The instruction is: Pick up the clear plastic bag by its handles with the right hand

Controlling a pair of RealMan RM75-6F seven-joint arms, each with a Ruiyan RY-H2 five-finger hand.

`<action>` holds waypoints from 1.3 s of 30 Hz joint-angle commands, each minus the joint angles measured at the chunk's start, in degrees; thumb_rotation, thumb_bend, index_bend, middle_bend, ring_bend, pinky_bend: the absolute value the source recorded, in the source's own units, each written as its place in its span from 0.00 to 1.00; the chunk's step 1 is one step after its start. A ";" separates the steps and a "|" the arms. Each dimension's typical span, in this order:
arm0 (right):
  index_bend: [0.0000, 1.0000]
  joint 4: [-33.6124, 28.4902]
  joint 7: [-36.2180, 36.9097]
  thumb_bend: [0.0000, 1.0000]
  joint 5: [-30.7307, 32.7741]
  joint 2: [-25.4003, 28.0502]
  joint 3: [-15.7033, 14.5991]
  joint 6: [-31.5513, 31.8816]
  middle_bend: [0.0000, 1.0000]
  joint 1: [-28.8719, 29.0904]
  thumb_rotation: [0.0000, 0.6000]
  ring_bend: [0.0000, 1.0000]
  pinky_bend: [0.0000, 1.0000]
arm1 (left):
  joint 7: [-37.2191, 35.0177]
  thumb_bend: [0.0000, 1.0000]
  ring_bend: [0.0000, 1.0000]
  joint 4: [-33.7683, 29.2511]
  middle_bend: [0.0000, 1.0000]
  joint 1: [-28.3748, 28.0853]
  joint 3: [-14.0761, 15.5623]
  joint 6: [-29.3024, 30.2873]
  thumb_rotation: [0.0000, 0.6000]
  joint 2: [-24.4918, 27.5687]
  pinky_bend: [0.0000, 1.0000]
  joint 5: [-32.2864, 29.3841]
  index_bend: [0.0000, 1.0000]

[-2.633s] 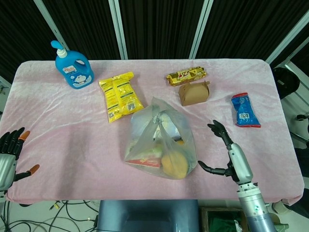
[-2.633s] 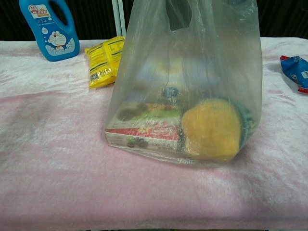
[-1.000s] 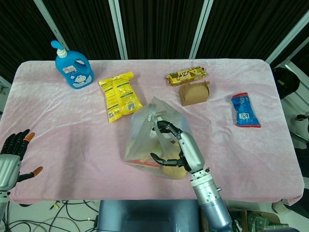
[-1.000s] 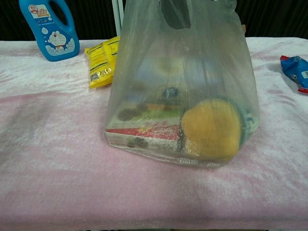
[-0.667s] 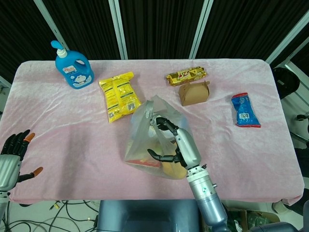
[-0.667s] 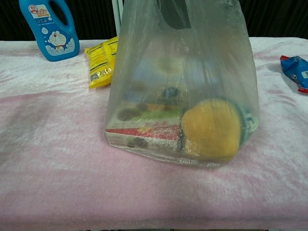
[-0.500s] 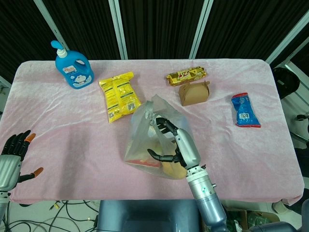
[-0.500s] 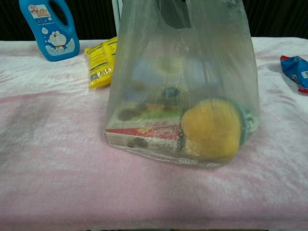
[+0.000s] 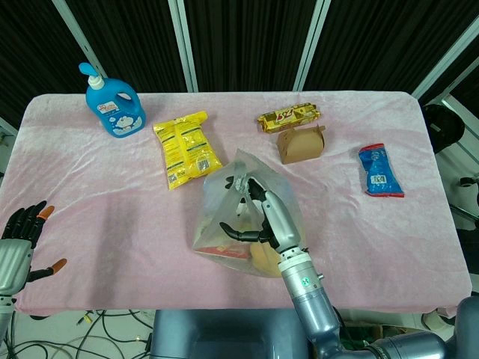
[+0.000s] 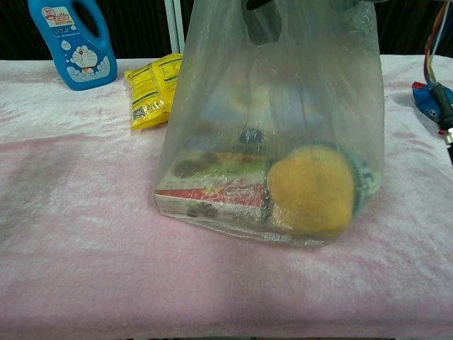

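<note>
Head view shows our right hand has slid further left over the clear plastic bag — fingers spread by the handles, holding nothing yet. The bag still sits mid-table, and our left hand stays open at the table's edge.

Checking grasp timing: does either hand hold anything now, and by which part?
Nothing clearly: right hand is at the clear plastic bag handles, fingers spread; left hand empty.

No wording reads clearly; the blue bottle carries a printed label and a cartoon cat picture; print on the yellow packet just beside it is too small.
</note>
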 commanded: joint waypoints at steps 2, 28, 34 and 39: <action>0.24 -1.14 0.72 0.18 1.04 -0.40 0.23 -0.01 0.26 0.47 1.00 0.27 0.33 | 0.07 0.00 0.00 -0.11 0.00 0.00 0.02 -0.17 1.00 0.07 0.01 -0.15 0.00; 0.63 -1.71 21.39 0.35 31.98 8.23 17.89 -14.00 0.69 3.40 1.00 0.68 0.68 | 0.73 0.00 0.00 -0.52 0.00 -0.01 0.28 -0.59 1.00 0.08 0.02 -0.13 0.00; 0.73 -1.53 24.17 0.41 36.99 9.81 19.96 -13.95 0.80 4.46 1.00 0.79 0.79 | 0.70 0.00 0.00 -0.53 0.00 -0.04 0.30 -0.75 1.00 0.07 0.02 -0.20 0.00; 0.77 -0.80 25.23 0.46 39.09 11.19 20.88 -14.63 0.83 5.55 1.00 0.83 0.83 | 0.76 0.00 0.00 -0.50 0.00 -0.05 0.30 -0.79 1.00 0.05 0.02 -0.20 0.00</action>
